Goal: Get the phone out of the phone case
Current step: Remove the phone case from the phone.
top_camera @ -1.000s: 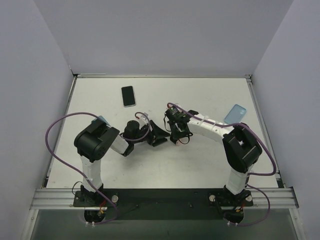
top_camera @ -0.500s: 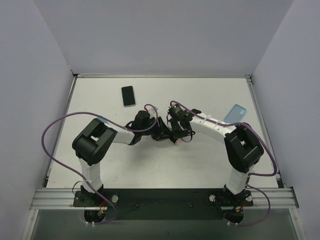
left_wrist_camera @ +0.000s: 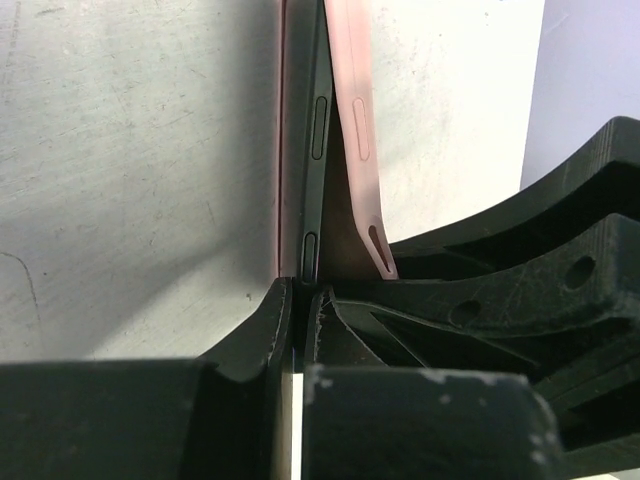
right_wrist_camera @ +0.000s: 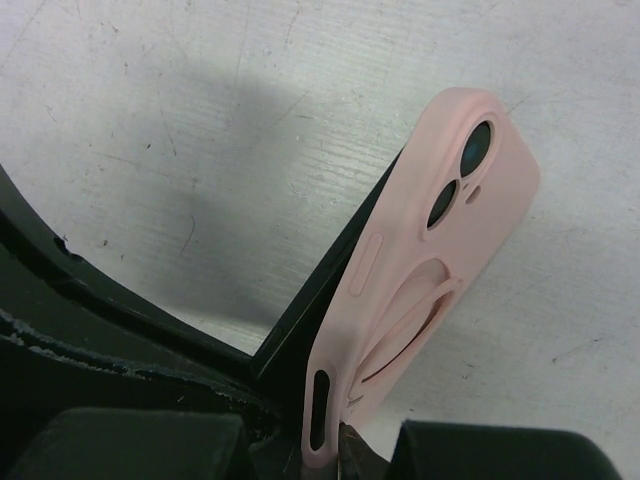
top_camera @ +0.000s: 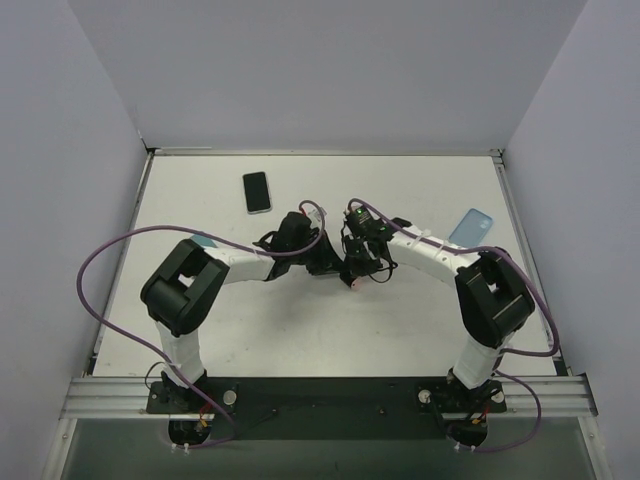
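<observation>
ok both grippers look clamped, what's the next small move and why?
Probably ease the left gripper back with the phone while the right gripper holds the pink case: the case edge already gapes off the phone's button side, each gripper shut on its part.

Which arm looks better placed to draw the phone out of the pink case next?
Left. The left gripper is shut on the dark edge of the phone, where the pink case gapes away; the right gripper pinches only the case, so it likely just anchors.
</observation>
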Motion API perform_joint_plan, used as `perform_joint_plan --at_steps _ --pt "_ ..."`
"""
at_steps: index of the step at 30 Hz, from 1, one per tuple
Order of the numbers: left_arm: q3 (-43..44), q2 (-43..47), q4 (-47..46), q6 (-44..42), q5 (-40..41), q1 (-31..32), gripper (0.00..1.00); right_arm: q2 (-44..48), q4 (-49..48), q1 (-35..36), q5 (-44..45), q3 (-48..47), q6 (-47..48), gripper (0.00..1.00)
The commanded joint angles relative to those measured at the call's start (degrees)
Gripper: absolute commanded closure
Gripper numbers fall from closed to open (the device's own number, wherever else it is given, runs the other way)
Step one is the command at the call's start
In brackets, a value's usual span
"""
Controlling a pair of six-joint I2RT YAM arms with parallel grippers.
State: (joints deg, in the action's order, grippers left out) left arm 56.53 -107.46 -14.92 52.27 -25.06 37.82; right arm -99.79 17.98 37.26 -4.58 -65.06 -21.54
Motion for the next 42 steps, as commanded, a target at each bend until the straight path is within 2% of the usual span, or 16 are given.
perform_joint_plan --at_steps 1,8,13,17,21,27,32,42 --pt "3.05 0.58 6.29 -0.14 6.15 2.17 1.00 2.48 -0.75 -1.57 -11.68 1.42 -2.02 1.00" --pt "8.59 7.08 20.96 -5.07 10.11 1.73 1.00 7.15 3.55 -5.70 -9.84 1.86 0.71 1.00" --pt "11.14 10.34 26.16 -6.92 10.38 0.06 1.00 10.75 5.40 -6.93 -6.77 3.62 1.85 1.00" --pt "12.64 12.44 29.41 -8.24 10.21 -1.70 1.00 13.21 5.67 -6.67 -7.81 4.94 2.38 1.00" --pt "13.25 13.85 30.30 -7.89 9.33 -3.01 1.00 14.45 7.33 -3.26 -5.63 4.50 3.43 1.00" --pt "14.13 15.70 28.11 -4.99 6.52 -3.28 1.00 11.12 10.59 3.17 2.99 2.13 2.03 1.00" --pt "14.48 17.11 27.49 -2.88 4.85 -3.81 1.00 9.09 10.15 4.14 7.12 2.57 -1.22 1.00" --pt "15.80 19.30 27.40 0.11 0.72 -6.27 1.00 5.48 9.44 6.34 12.49 3.53 -0.08 1.00"
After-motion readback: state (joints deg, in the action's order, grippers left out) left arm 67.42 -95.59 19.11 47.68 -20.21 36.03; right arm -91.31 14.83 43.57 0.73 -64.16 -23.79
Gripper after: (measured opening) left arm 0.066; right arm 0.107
